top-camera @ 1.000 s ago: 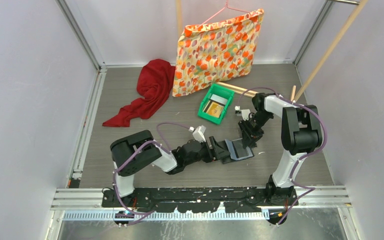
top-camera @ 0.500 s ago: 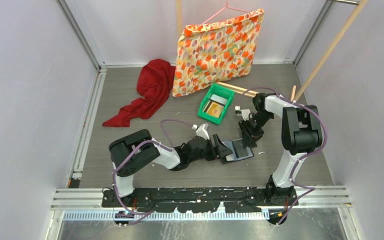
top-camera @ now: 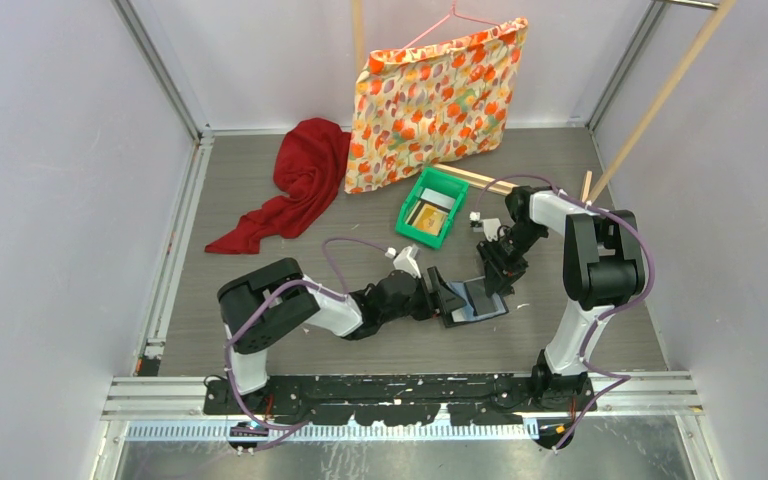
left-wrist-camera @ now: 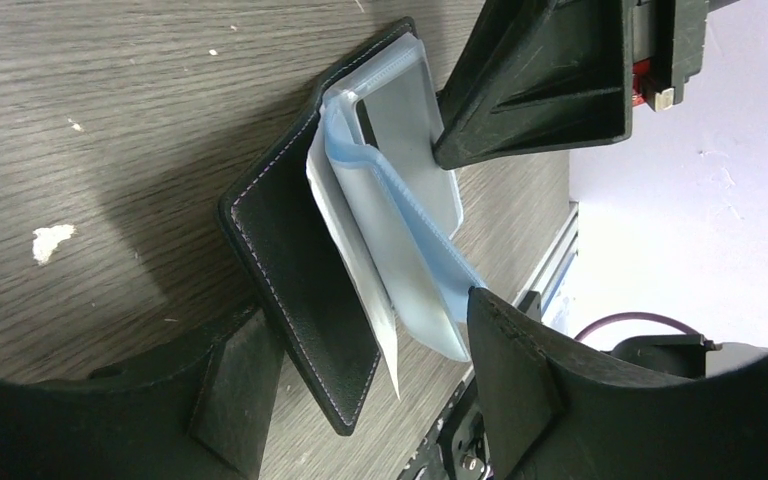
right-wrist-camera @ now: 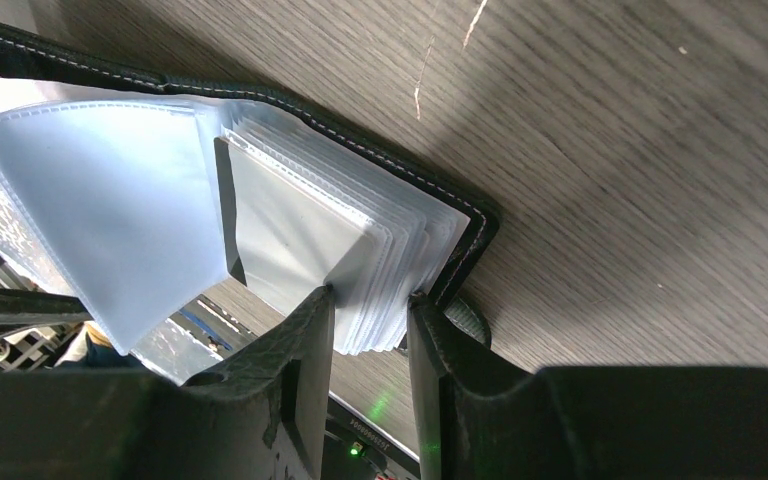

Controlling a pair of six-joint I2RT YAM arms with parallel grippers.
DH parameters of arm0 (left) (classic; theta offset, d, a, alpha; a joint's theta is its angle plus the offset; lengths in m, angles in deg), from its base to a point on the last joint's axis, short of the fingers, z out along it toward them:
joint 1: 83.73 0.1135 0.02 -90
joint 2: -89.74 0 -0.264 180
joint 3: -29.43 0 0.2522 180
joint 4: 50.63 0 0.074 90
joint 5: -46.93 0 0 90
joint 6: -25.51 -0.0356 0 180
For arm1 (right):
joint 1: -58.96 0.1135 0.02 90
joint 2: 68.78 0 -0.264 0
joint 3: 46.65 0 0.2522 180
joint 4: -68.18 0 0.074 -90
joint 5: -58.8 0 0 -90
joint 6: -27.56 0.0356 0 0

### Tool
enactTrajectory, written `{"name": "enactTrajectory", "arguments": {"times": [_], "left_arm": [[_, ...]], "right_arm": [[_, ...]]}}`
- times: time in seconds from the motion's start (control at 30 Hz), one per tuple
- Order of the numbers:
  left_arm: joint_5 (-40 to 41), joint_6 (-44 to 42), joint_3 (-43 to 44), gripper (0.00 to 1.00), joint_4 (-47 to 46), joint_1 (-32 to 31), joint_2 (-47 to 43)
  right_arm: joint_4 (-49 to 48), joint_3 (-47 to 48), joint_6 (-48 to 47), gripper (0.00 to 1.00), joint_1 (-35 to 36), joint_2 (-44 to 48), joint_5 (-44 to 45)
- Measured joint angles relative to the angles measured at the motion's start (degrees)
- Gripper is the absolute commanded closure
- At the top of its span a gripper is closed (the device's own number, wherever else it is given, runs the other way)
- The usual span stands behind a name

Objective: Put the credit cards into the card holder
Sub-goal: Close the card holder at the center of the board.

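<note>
The card holder (top-camera: 475,300) lies open on the table (top-camera: 380,352). The right gripper (right-wrist-camera: 370,320) pinches its pocket pages (right-wrist-camera: 360,260). The left gripper (left-wrist-camera: 365,312) straddles the cover (left-wrist-camera: 300,260), fingers wide apart. The cards (top-camera: 425,215) lie in the green tray (top-camera: 444,180); insertion is judged pending.

No legible text, label or number on the card holder (left-wrist-camera: 300,270) or elsewhere

Left hand (top-camera: 439,297) and right hand (top-camera: 491,278) meet at the open card holder (top-camera: 482,302).
</note>
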Motion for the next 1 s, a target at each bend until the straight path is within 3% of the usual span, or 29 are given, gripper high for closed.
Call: {"name": "enactTrajectory", "arguments": {"times": [0.5, 0.6, 0.73, 0.9, 1.0], "left_arm": [[2.08, 0.24, -0.52, 0.36, 2.97, -0.22, -4.55], [2.1, 0.66, -0.42, 0.48, 4.26, -0.22, -4.52], [2.12, 0.87, 1.16, 0.87, 6.38, -0.22, -3.26], [2.69, 0.66, 3.02, 0.99, 11.87, -0.2, -2.75], [3.85, -0.79, 3.82, 1.0, 18.38, -0.13, -4.22]], "right_arm": [[-0.07, -0.33, -1.81, 0.63, -0.04, 0.68, -0.79], [-0.04, -0.33, -2.25, 0.63, -0.04, 0.7, -1.05], [-0.04, -0.35, -2.93, 0.59, -0.04, 1.27, -1.73], [0.72, -0.35, -4.26, 0.52, -0.9, 5.25, -4.92], [1.75, -0.33, -5.64, 0.5, -2.32, 9.35, -8.11]]}}
